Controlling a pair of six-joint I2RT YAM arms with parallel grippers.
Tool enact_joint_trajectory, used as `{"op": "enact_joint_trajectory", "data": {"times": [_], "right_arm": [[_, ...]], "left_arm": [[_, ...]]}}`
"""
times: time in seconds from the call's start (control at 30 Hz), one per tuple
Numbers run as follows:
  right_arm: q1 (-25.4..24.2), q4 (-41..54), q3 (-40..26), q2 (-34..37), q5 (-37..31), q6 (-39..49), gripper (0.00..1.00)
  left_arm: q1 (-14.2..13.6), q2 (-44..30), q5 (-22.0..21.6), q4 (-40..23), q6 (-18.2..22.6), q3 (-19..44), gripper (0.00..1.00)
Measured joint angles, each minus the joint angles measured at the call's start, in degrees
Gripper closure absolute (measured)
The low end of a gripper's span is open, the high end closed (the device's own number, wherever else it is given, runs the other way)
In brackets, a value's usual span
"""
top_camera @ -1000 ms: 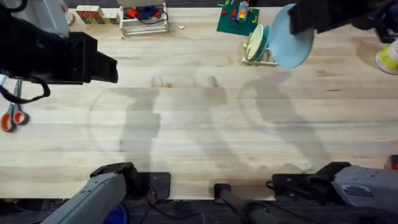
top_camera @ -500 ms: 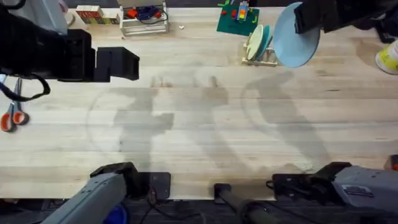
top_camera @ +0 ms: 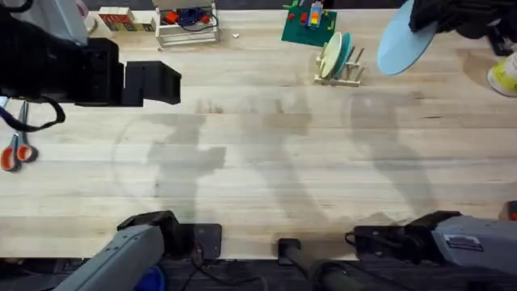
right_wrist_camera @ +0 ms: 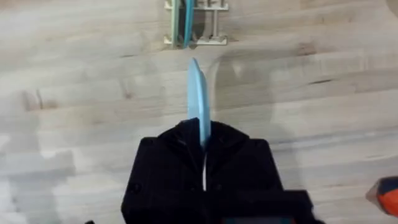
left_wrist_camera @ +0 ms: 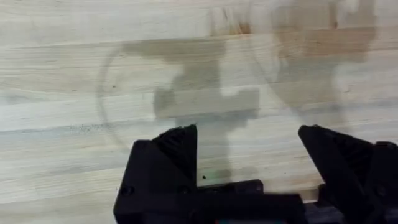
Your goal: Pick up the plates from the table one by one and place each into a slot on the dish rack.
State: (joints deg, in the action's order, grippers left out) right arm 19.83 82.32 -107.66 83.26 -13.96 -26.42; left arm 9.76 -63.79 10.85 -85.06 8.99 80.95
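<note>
My right gripper (top_camera: pixel 418 24) is shut on the rim of a light blue plate (top_camera: pixel 400 47), holding it tilted in the air just right of the dish rack (top_camera: pixel 339 74). The rack holds a cream plate (top_camera: pixel 329 55) and a teal plate (top_camera: pixel 346 48) standing upright. In the right wrist view the blue plate (right_wrist_camera: pixel 198 102) shows edge-on between my fingers, with the dish rack (right_wrist_camera: pixel 196 25) some way beyond it. My left gripper (top_camera: pixel 161 83) hovers open over the bare table (left_wrist_camera: pixel 93 93) at the left, holding nothing.
Along the back edge are a white wire-frame stand (top_camera: pixel 187 24), wooden blocks (top_camera: pixel 121 18) and a green board (top_camera: pixel 308 26). Orange-handled scissors (top_camera: pixel 14 152) lie at the left edge. A yellow-and-white object (top_camera: pixel 505 77) sits at the right edge.
The right arm has carried the blue plate rightward, off the rack's right end. The left gripper opened a second ago and has since stayed still.
</note>
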Motion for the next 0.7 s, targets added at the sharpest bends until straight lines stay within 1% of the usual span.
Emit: {"op": "enact_joint_trajectory", "data": {"times": [0.13, 0.3, 0.5, 0.7], "right_arm": [[-2.2, -1.0, 0.0, 2.4, 0.0, -2.4, 0.971], [-4.3, -4.8, 0.0, 5.8, 0.0, -4.1, 0.971], [-5.8, -9.6, 0.0, 9.7, 0.0, -3.7, 0.971], [-8.3, -10.5, 0.0, 13.4, 0.0, -1.6, 0.971]], "left_arm": [[0.0, 0.0, 0.0, 0.0, 0.0, 0.0, 0.006], [0.0, 0.0, 0.0, 0.0, 0.0, 0.0, 0.006], [0.0, 0.0, 0.0, 0.0, 0.0, 0.0, 0.007], [0.0, 0.0, 0.0, 0.0, 0.0, 0.0, 0.006]]}}
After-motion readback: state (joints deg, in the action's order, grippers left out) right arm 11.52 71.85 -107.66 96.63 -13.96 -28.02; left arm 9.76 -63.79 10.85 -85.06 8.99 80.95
